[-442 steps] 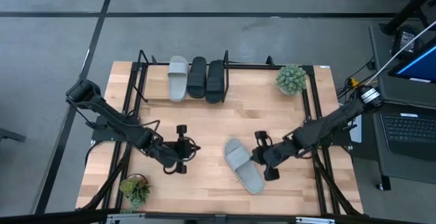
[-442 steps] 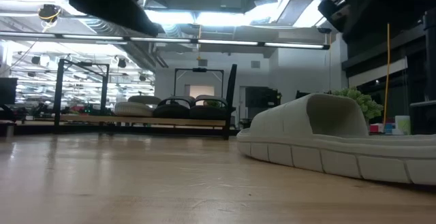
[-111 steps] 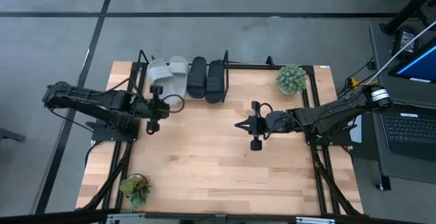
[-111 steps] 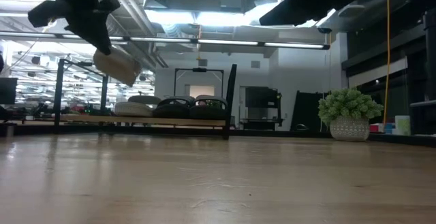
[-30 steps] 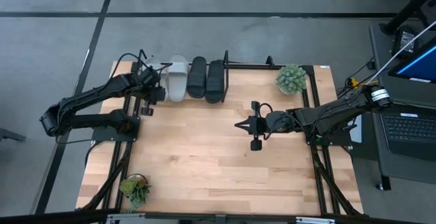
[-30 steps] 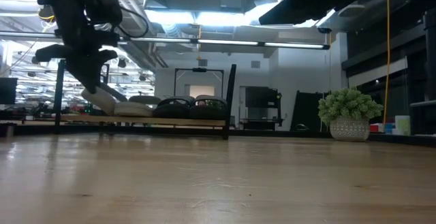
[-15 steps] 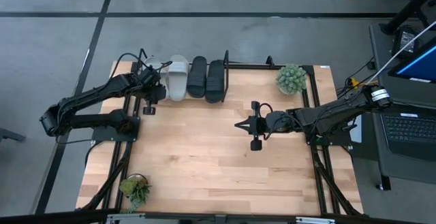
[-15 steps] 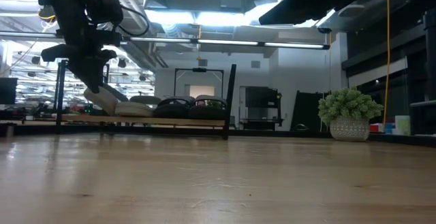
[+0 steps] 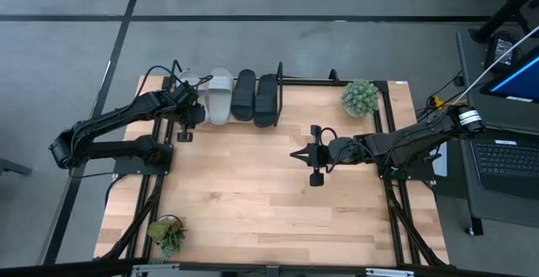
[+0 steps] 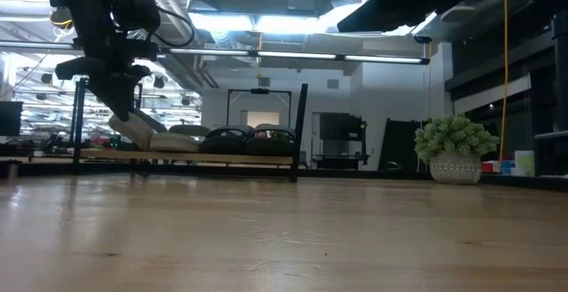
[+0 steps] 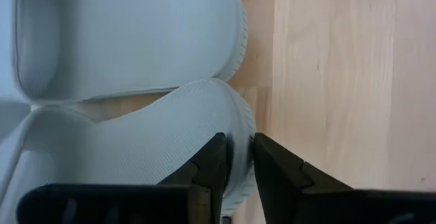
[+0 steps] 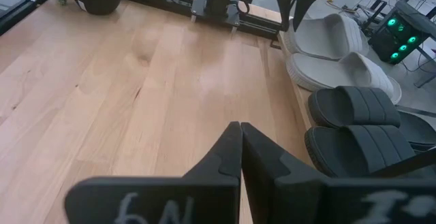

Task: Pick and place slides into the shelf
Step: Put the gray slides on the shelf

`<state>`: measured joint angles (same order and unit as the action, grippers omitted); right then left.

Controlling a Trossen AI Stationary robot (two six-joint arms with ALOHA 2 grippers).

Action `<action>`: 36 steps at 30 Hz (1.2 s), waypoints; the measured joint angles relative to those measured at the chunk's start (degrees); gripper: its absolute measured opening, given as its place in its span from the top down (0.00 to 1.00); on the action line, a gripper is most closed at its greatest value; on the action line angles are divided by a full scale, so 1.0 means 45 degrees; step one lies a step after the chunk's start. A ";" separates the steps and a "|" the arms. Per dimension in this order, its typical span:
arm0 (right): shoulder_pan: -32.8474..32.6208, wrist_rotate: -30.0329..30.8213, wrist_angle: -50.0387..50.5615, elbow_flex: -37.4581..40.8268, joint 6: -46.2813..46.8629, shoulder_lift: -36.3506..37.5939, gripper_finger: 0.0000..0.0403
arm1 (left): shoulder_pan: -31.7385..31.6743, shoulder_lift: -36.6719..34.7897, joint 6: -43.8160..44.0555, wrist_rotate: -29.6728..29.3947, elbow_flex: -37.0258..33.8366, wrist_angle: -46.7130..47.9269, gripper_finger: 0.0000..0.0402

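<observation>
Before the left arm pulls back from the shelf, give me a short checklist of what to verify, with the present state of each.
1. Left gripper clear of the last grey slide: not ok, fingers straddle its edge.
2. That slide flat on the shelf: cannot tell; the low view suggests a tilt.
3. Other grey slide and two black slides in the shelf: ok.
4. Right gripper shut, mid-table, clear of the shelf: ok.
5. Large plant out of the way: ok.

Left gripper [image 11: 238,157] fingers straddle the edge of the nearer grey slide [image 11: 129,149]; second grey slide [image 11: 129,37] lies alongside.
</observation>
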<state>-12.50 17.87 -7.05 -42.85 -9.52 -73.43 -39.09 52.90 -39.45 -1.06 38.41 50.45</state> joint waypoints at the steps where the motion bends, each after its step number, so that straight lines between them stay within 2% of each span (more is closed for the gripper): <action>1: 0.0000 0.0000 0.0000 0.0000 0.0001 0.0000 0.98 | 0.0000 0.0000 0.0254 0.0003 0.0000 -0.0002 0.83; 9: 0.0003 0.0000 0.0000 0.0000 0.0001 0.0000 0.98 | 0.0000 0.0000 0.0642 0.0004 0.0000 -0.0013 0.80; 18: 0.0002 0.0000 0.0005 0.0000 0.0053 0.0000 0.98 | 0.0000 0.0000 0.0640 -0.0001 0.0000 -0.0113 0.61; 21: 0.0003 0.0000 0.0005 0.0000 0.0045 0.0000 0.98 | 0.0000 0.0000 0.0479 0.0001 0.0000 -0.0231 0.57; 30: -0.0001 0.0000 0.0005 -0.0005 0.0045 0.0000 0.98 | 0.0624 -0.0274 0.0535 -0.0029 0.0876 -0.0468 0.56; 36: -0.0002 -0.0005 0.0010 -0.0005 0.0045 0.0000 0.98 | 0.0944 -0.0296 0.0749 -0.0888 0.1665 -0.0441 0.56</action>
<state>-12.51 17.85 -7.01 -42.87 -9.32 -73.43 -34.84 51.57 -36.07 -5.05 45.91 48.47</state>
